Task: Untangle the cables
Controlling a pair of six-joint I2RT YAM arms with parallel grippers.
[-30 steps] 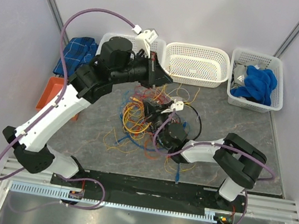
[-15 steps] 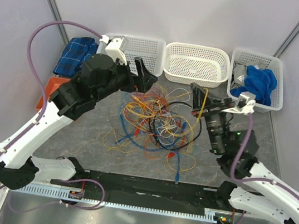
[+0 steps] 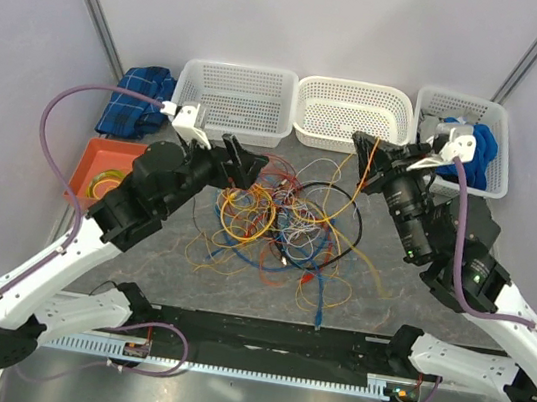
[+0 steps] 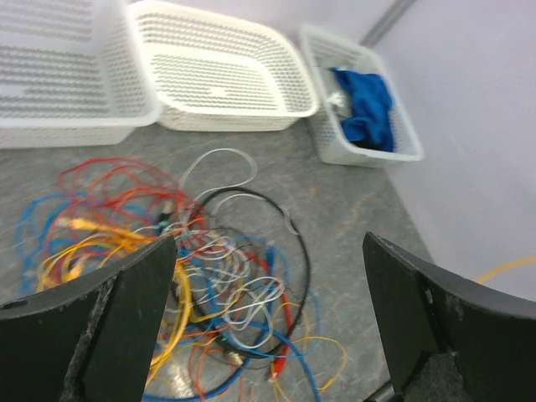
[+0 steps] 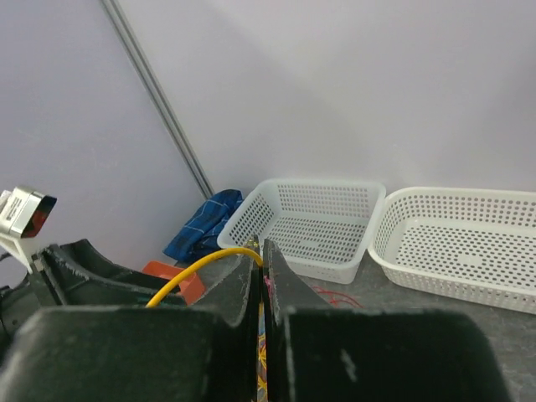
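The cables point(image 3: 280, 225) lie in a jumble of yellow, orange, red, blue and white wires with a black loop point(image 3: 344, 235) on the grey table. My left gripper point(image 3: 247, 164) hovers over the jumble's left side, open and holding nothing; in the left wrist view its gripper point(image 4: 270, 244) frames the cables point(image 4: 218, 276) below. My right gripper point(image 3: 361, 161) is raised at the jumble's back right, shut on a yellow wire point(image 3: 358, 196) that trails down to the pile. In the right wrist view the gripper point(image 5: 259, 251) pinches this yellow wire point(image 5: 194, 271) at its tips.
Three white baskets stand along the back: left point(image 3: 238, 77), middle point(image 3: 353, 92), and right point(image 3: 491, 184) holding a blue cloth point(image 3: 463, 149). A blue plaid cloth point(image 3: 137, 101) and an orange tray point(image 3: 101, 158) lie at the left. A blue plug point(image 3: 318, 315) lies near the front rail.
My left gripper opened and drew back to the left. My right gripper shut on the yellow wire in the pile and lifted it up toward the back right.
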